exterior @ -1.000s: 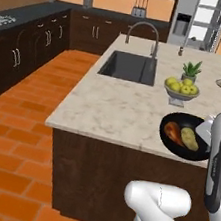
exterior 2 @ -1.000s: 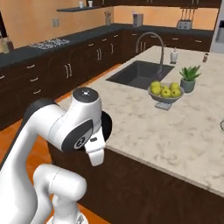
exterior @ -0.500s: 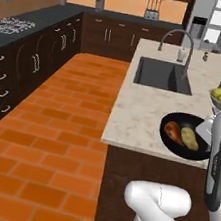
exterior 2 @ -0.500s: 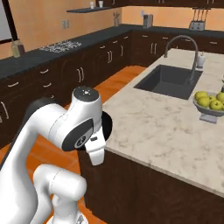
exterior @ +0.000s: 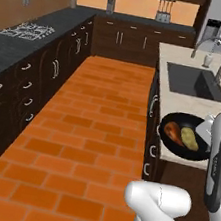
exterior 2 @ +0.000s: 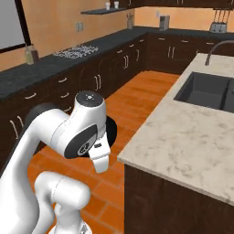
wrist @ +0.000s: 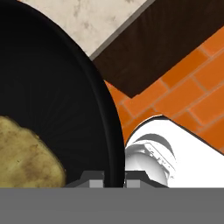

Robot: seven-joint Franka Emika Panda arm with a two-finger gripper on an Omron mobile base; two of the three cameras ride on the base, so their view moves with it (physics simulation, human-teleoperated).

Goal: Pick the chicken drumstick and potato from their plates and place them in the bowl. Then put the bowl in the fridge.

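My gripper point(wrist: 112, 178) is shut on the rim of the black bowl point(wrist: 57, 87), one fingertip on each side of it. I hold the bowl point(exterior: 184, 137) in the air by its right side, over the floor by the near end of the island. Inside it lie the reddish-brown chicken drumstick point(exterior: 172, 131) and, to its right, the yellowish potato point(exterior: 190, 139). The potato point(wrist: 26, 159) shows large in the hand view. In the right base view my arm hides all of the bowl point(exterior 2: 111, 133) but a dark edge. The grey fridge point(exterior: 219, 16) stands far off at the top right. The plates are out of view.
The marble island point(exterior: 191, 59) with sink point(exterior: 195, 83) and faucet point(exterior: 220, 51) runs along the right. Dark cabinets with a stove point(exterior: 29, 30) line the left wall. An orange brick floor aisle point(exterior: 94, 130) lies between them.
The whole picture has shifted: the base has moved, so the island slid to the right and the floor aisle came into view. The bowl stays gripped in the same place relative to my arm.
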